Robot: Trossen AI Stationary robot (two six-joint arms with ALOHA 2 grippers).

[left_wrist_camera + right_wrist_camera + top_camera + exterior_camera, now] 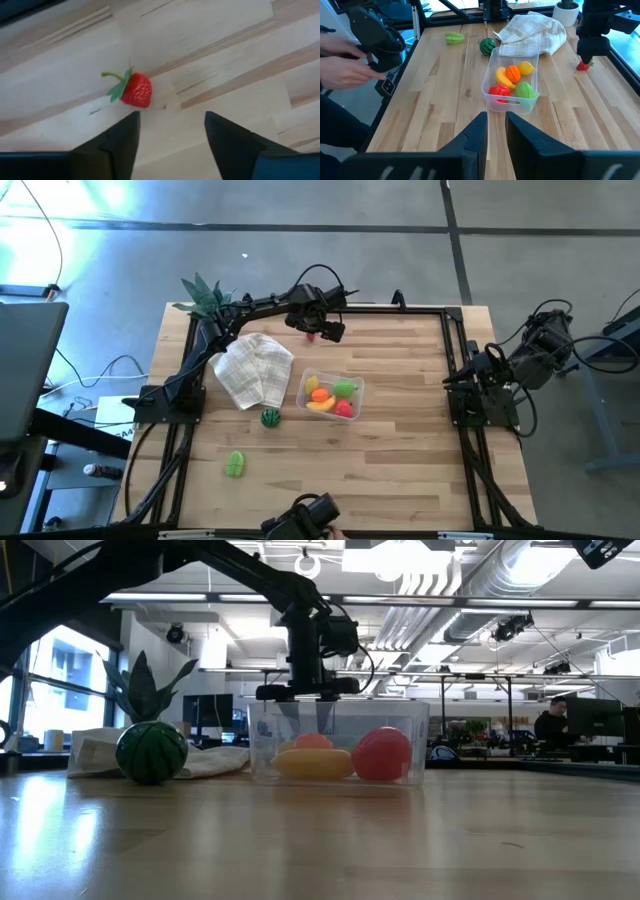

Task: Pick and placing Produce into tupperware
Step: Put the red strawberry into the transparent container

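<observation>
The clear, shallow rectangular plastic tupperware (pixel 331 393) is sitting lidless near the middle of the pale wooden table (pixel 400 460), holding a yellow toy banana (pixel 503 77), an orange toy fruit (pixel 513 73), a yellow toy lemon (pixel 525 67), a red toy fruit (pixel 499 90) and a green toy fruit (pixel 524 90). Beyond the tupperware, toward the table's far edge, the left gripper (pixel 320 332) is hanging above a small red toy strawberry with a green stalk (pixel 134 90), its two dark fingers (pixel 120 145) spread apart and holding nothing; the strawberry is lying on the bare wood just ahead of the fingertips, not between them and well apart from the tupperware. A crumpled white checked cloth (pixel 255 368) is lying just beside the tupperware on the left arm's side, with a round dark green striped toy melon (pixel 270 418) near the tupperware's front corner and a light green toy vegetable (pixel 235 464) farther toward the near edge. The right gripper (pixel 496 131) is waiting at the table's right edge, well away from the tupperware, its fingers parted by a narrow gap and gripping nothing. A person's hand (pixel 342 70) is showing at the table's near edge.
</observation>
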